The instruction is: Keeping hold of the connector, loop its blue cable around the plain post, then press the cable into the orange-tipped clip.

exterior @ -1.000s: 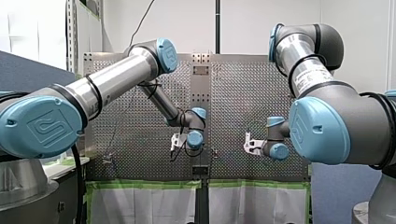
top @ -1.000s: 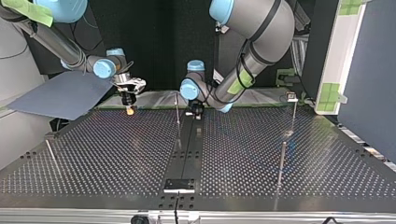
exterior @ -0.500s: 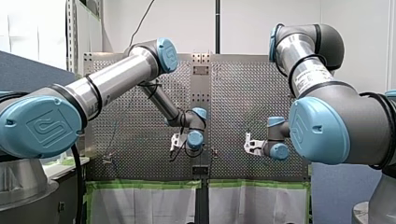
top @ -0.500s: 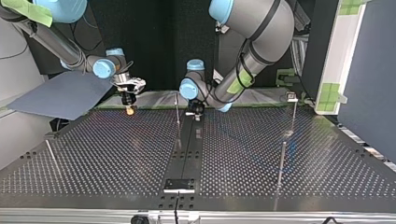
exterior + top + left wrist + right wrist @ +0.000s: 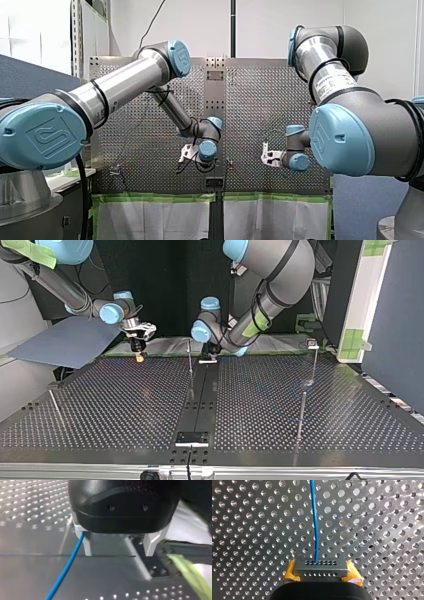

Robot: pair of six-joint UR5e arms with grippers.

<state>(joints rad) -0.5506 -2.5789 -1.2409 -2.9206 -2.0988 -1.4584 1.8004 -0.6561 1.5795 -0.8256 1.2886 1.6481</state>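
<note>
While my right gripper [image 5: 321, 574] has its yellow pads [image 5: 290, 573] closed on the connector [image 5: 320, 567], I get a plain look at that part: a small grey block with two rows of tiny holes across its face, held over the perforated counter [image 5: 249, 530]. The blue cable [image 5: 314, 517] leaves a hole in the row farther from the gripper and runs thin, smooth and nearly straight ahead over the counter. From the top view, this gripper hangs at the counter's edge nearest the arms, with a thin upright post [image 5: 190, 362] between it and my left gripper [image 5: 118, 553]. The left gripper's pale metal fingers [image 5: 87, 545] stand apart with nothing between them. The blue cable passes along the outer side of one finger, and I cannot tell whether it touches.
</note>
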